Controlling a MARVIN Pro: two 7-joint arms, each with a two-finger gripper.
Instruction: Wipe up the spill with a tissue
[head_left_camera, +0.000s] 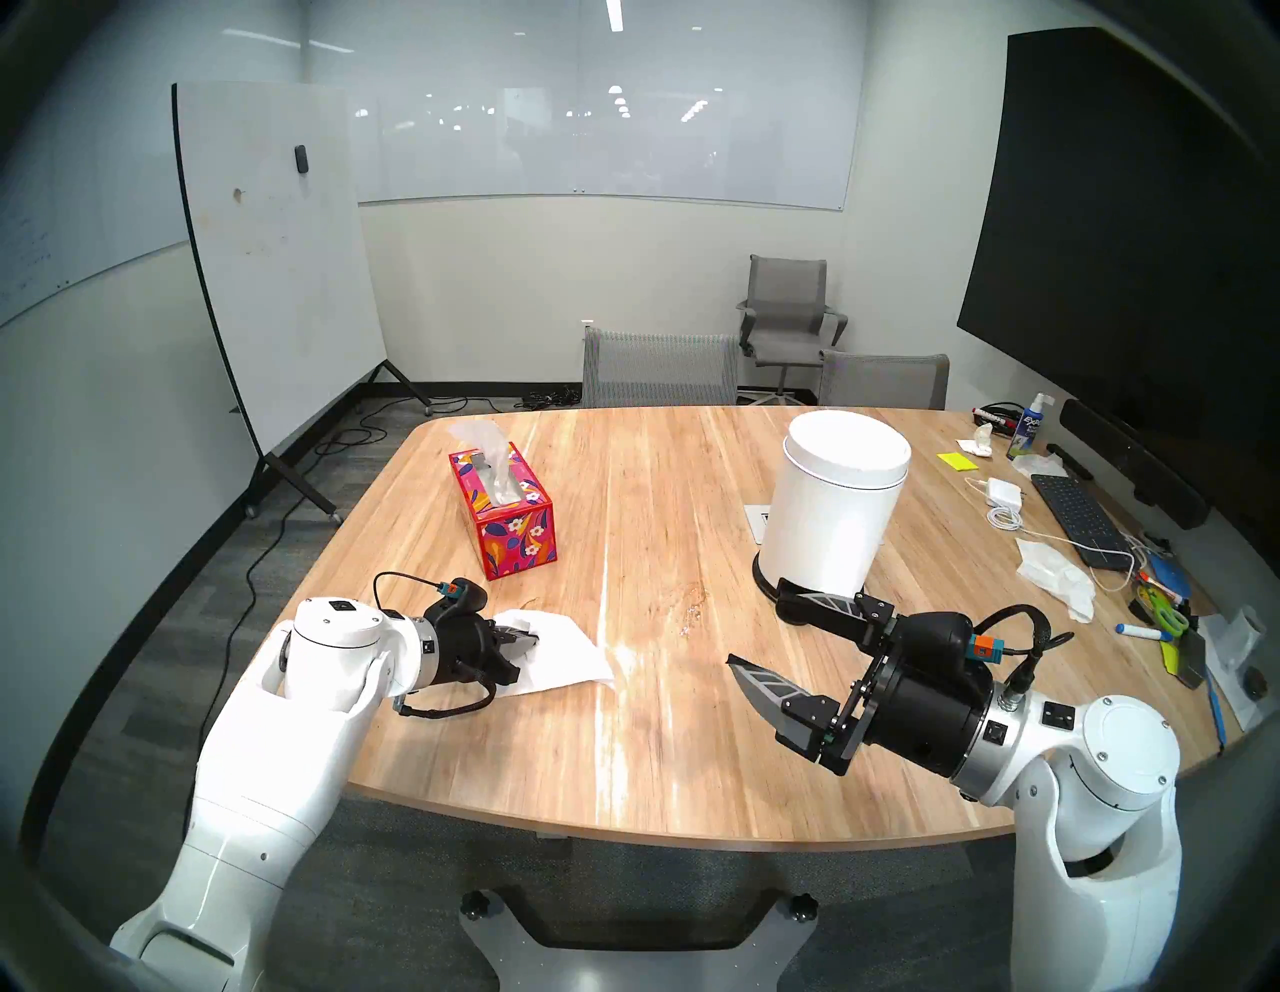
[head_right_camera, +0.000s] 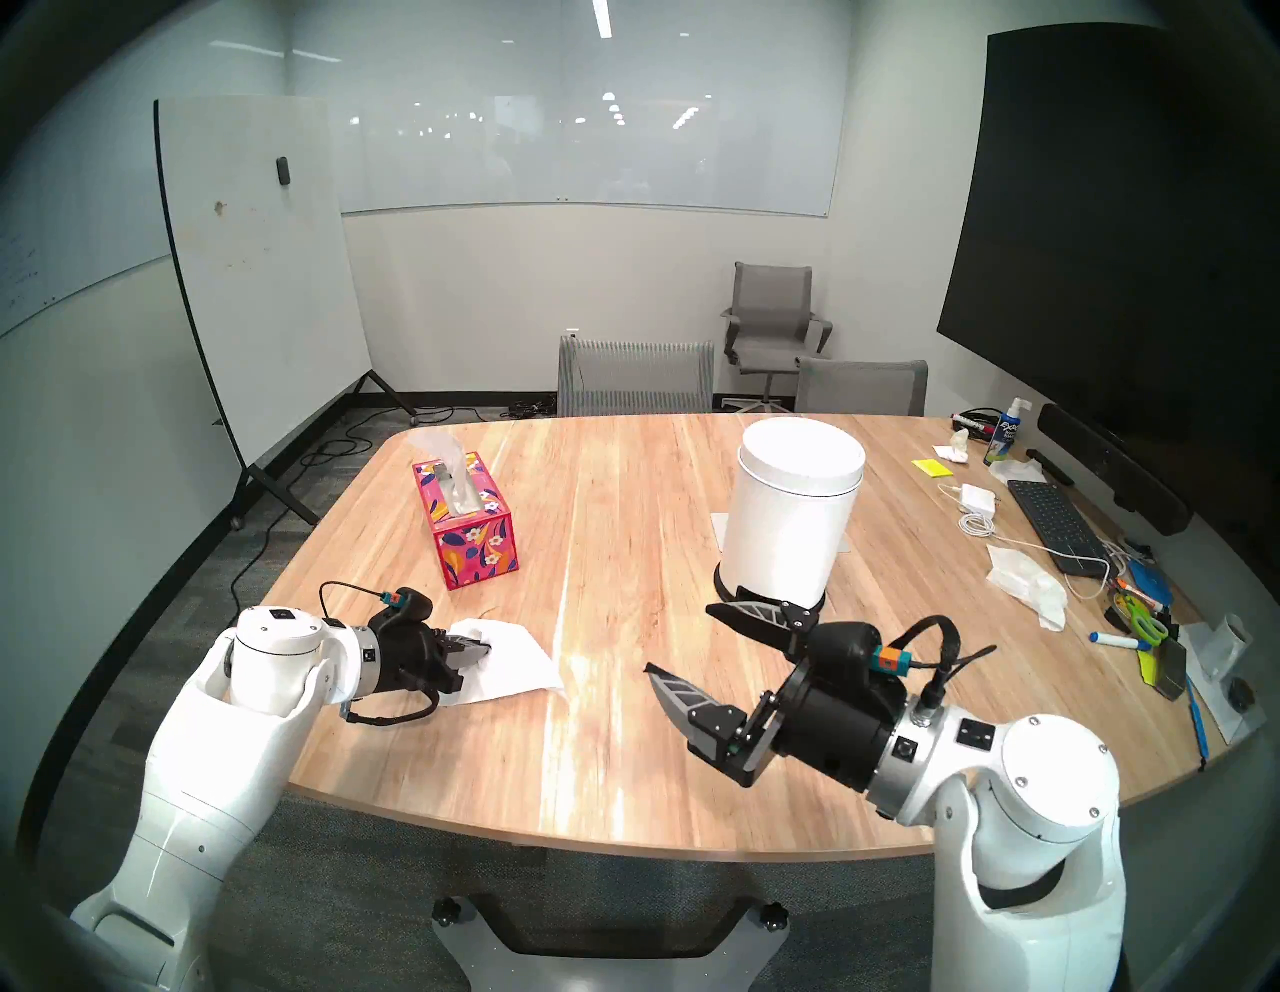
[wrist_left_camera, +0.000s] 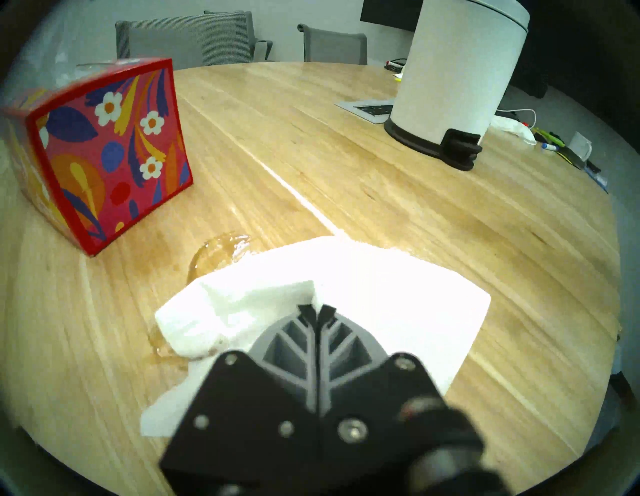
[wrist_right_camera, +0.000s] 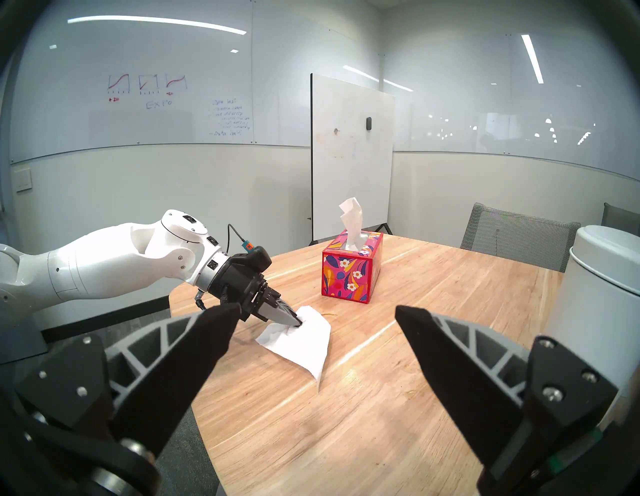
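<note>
Tissue (wrist_left_camera: 398, 287) sits clenched in your left gripper (wrist_left_camera: 317, 308); drag it flat across the spill (wrist_left_camera: 214, 253) (seemingly a pale wet film), right gripper (head_left_camera: 755, 623) idle, spread wide.

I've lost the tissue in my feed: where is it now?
The tissue is pinched in the left gripper, draped on the table's near-left part, just nearer than the floral tissue box.

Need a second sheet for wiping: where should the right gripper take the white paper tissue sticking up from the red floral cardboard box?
Pinch the white paper tissue mid-height, above the red floral cardboard box, from the side: it stands upright, thin and folded.
</note>
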